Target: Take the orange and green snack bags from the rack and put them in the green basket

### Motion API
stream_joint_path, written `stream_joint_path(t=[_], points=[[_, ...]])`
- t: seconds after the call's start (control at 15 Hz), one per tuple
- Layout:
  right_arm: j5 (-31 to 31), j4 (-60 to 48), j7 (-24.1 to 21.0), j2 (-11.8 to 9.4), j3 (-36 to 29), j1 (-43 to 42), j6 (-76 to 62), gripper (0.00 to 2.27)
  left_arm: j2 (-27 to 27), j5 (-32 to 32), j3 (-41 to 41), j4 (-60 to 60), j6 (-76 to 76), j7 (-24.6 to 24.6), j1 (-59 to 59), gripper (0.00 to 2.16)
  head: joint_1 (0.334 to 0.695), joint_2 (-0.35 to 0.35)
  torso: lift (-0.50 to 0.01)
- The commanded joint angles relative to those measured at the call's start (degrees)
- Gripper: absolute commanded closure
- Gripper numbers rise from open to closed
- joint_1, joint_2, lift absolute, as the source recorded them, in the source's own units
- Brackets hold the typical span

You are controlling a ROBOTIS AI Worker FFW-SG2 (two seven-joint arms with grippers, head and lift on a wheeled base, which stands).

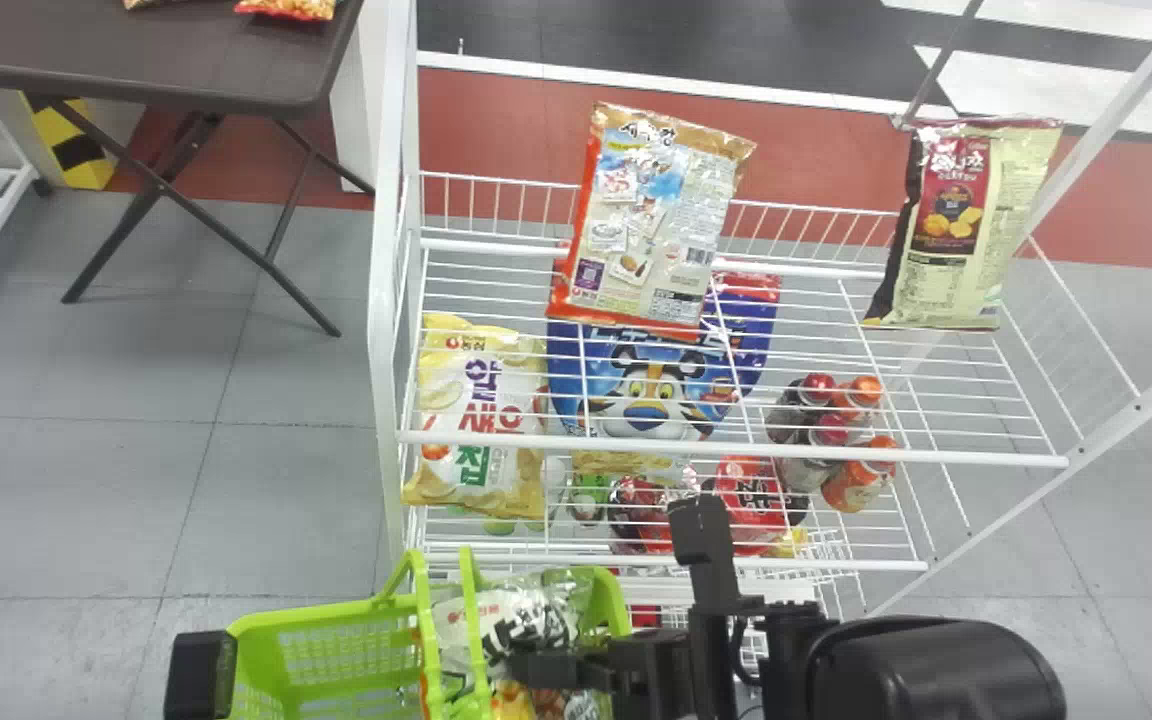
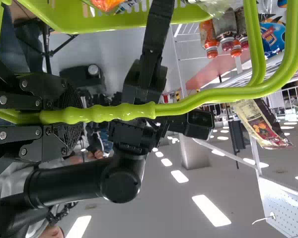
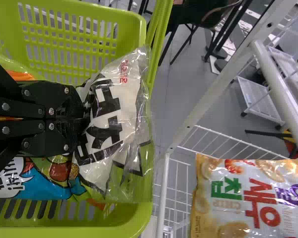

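Observation:
A dark part of my left gripper (image 1: 201, 675) stands by the left side of the green basket (image 1: 326, 612). In the left wrist view, the left gripper (image 2: 72, 115) is shut on the basket's green handle (image 2: 121, 112). My right gripper (image 1: 536, 670) is low over the basket's right part, at a white and green snack bag (image 1: 521, 612). The right wrist view has the right gripper (image 3: 72, 118) shut on that crinkled bag (image 3: 111, 126), inside the basket walls. Beneath the fingers lies a bag with blue and orange parts (image 3: 44, 181).
The white wire rack (image 1: 736, 452) stands ahead. Its upper shelf holds an orange-edged bag (image 1: 651, 225) and a dark red and cream bag (image 1: 966, 225). Lower are a yellow chip bag (image 1: 481, 420), a blue bag (image 1: 646, 390) and several bottles (image 1: 851, 480). A dark table (image 1: 146, 50) stands back left.

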Motion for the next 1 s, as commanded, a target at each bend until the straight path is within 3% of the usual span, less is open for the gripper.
stream_joint_path(t=[0.0, 0.07, 0.13, 0.2, 0.27, 0.6, 0.93], points=[[2.1, 0.9, -0.2, 0.3, 0.9, -0.6, 4.6, 2.0, 0.0, 0.0, 0.0, 0.1, -0.1, 0.0, -0.1, 2.15, 0.695, -0.168, 0.0], [2.4, 0.9, -0.3, 0.4, 0.9, -0.8, 6.2, 1.82, 0.0, 0.0, -0.1, 0.1, -0.1, 0.0, -0.1, 2.15, 0.695, -0.171, 0.0], [2.5, 0.2, -0.3, 0.3, 0.8, -0.8, 6.9, 1.22, 0.0, 0.0, -0.1, 0.1, -0.1, 0.1, -0.1, 2.15, 0.695, -0.175, 0.0], [2.8, -2.1, -0.7, 0.3, 0.4, 0.0, 8.3, 0.23, 0.0, 0.0, 0.0, 0.1, -0.1, 0.1, -0.1, 2.15, 0.695, -0.182, 0.0], [3.4, -5.4, -1.8, 0.3, -0.3, 1.2, 9.4, 0.0, 0.0, 0.0, 0.0, 0.1, -0.1, 0.2, -0.1, 2.15, 0.695, -0.192, 0.0], [5.4, -20.0, -4.8, 0.1, -4.8, 6.0, 10.6, 0.07, 0.0, 0.0, -0.1, -0.1, -0.1, 0.3, -0.1, 2.15, 0.695, -0.247, 0.0], [5.4, -29.8, -10.3, 0.1, -6.7, 11.6, -9.5, 0.09, -0.1, 0.0, -0.1, 0.1, -0.5, 0.3, -0.1, 2.15, 0.695, -0.276, 0.0]])
